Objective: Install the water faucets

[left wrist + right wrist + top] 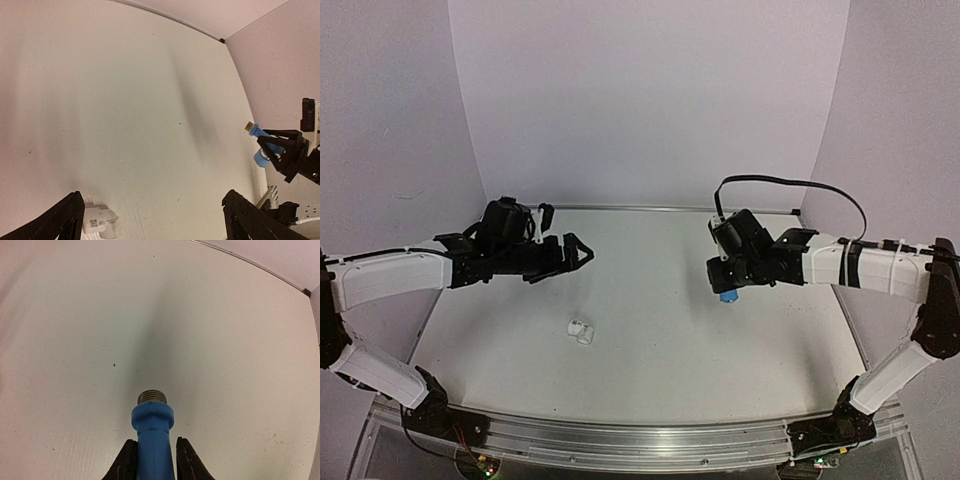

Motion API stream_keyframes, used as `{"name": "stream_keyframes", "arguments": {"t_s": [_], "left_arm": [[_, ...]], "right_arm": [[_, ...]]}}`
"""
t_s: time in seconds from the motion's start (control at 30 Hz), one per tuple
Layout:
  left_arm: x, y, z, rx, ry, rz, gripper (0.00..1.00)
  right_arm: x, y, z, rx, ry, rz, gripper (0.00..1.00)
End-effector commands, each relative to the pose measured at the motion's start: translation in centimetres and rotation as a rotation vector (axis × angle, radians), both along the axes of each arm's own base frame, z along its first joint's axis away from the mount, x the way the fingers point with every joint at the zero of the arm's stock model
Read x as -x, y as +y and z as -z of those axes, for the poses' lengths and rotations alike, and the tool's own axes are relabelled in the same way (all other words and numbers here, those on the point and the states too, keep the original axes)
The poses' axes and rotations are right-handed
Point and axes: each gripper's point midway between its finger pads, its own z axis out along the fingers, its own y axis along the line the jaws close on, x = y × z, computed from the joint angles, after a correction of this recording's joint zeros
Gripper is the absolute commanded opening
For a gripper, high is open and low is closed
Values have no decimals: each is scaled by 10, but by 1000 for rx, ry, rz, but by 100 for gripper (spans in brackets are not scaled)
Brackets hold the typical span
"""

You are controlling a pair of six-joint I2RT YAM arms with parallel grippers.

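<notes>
Blue tap (pixel 152 422) clamped in right pincer (pixel 152 452), left pincer (pixel 582 250) apart, over white table (pixel 720 350), lilac walls (pixel 650 100).

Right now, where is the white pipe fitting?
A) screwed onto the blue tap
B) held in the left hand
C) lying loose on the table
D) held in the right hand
C: the white pipe fitting lies on the table, touching neither hand. The left hand is open and holds nothing, and the right hand grips only the blue tap.
</notes>
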Motion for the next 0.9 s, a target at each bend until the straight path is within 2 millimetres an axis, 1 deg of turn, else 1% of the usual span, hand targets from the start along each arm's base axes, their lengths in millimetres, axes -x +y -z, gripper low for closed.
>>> {"name": "stream_keyframes", "arguments": {"t_s": [0.0, 0.03, 0.07, 0.13, 0.17, 0.2, 0.23, 0.3, 0.33, 0.37, 0.43, 0.57, 0.63, 0.73, 0.77, 0.8, 0.87], "left_arm": [[5, 14, 18, -126, 39, -5, 99], [7, 9, 18, -106, 48, 18, 99], [9, 0, 11, -66, 40, 56, 98], [25, -33, -13, 95, 10, 234, 98], [35, -48, -32, 190, -40, 330, 97], [52, -63, -50, 274, -79, 444, 98], [69, -73, -64, 321, -119, 535, 98], [97, -89, -82, 340, -208, 660, 100], [105, -92, -86, 338, -241, 697, 100], [110, -95, -89, 340, -257, 721, 100], [112, -99, -89, 343, -259, 740, 100], [119, -105, -91, 364, -241, 801, 100], [127, -108, -92, 378, -233, 851, 99], [137, -112, -93, 389, -221, 893, 94], [140, -114, -94, 394, -216, 904, 91], [141, -115, -96, 400, -212, 911, 84], [141, -117, -100, 408, -214, 920, 77]], "right_arm": [[13, -7, 9, 110, 36, -106, 0], [18, 2, 7, 56, 50, -147, 0], [24, 14, 4, -11, 61, -196, 0], [42, 48, -7, -187, 91, -350, 0], [51, 64, -16, -271, 97, -435, 0], [64, 81, -28, -361, 108, -537, 0], [81, 97, -41, -453, 129, -644, 0], [106, 118, -69, -600, 146, -822, 0], [117, 124, -81, -651, 156, -894, 0], [126, 129, -88, -691, 176, -952, 0], [136, 136, -100, -738, 201, -1022, 0], [146, 142, -115, -782, 199, -1081, 0], [148, 143, -124, -805, 175, -1095, 0], [150, 145, -134, -835, 148, -1116, 0], [150, 147, -137, -841, 148, -1122, 0], [150, 148, -139, -847, 154, -1124, 0], [150, 149, -139, -850, 159, -1127, 0]]}}
